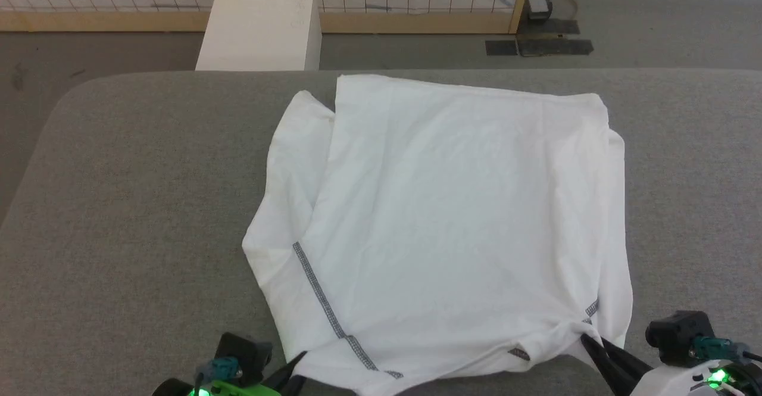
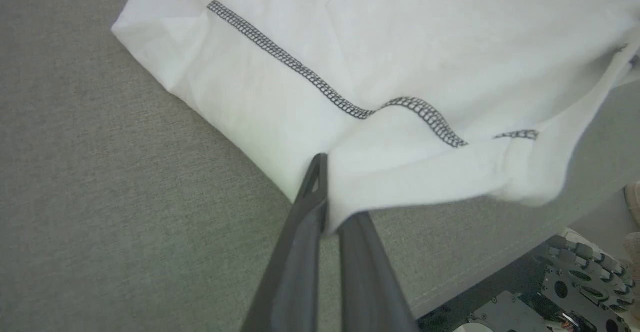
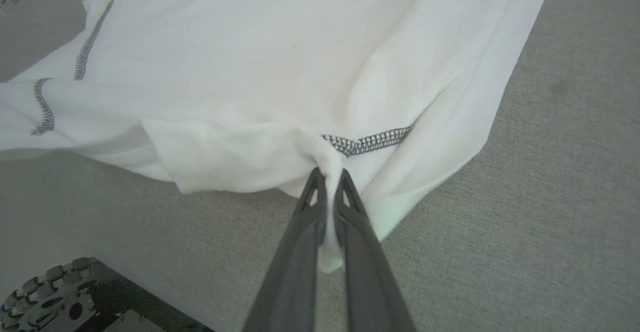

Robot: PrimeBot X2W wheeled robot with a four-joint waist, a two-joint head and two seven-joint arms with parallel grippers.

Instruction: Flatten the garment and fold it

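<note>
Head view: the garment (image 1: pixel 452 223) lay spread on the grey surface (image 1: pixel 149 205), near hem at its front edge. Left wrist view: left fingers (image 2: pixel 310 207) closed on a thin hem edge that could slip free. Right wrist view: right fingers (image 3: pixel 307 212) pinched bunched cloth, risking dragged-in creases.
</note>
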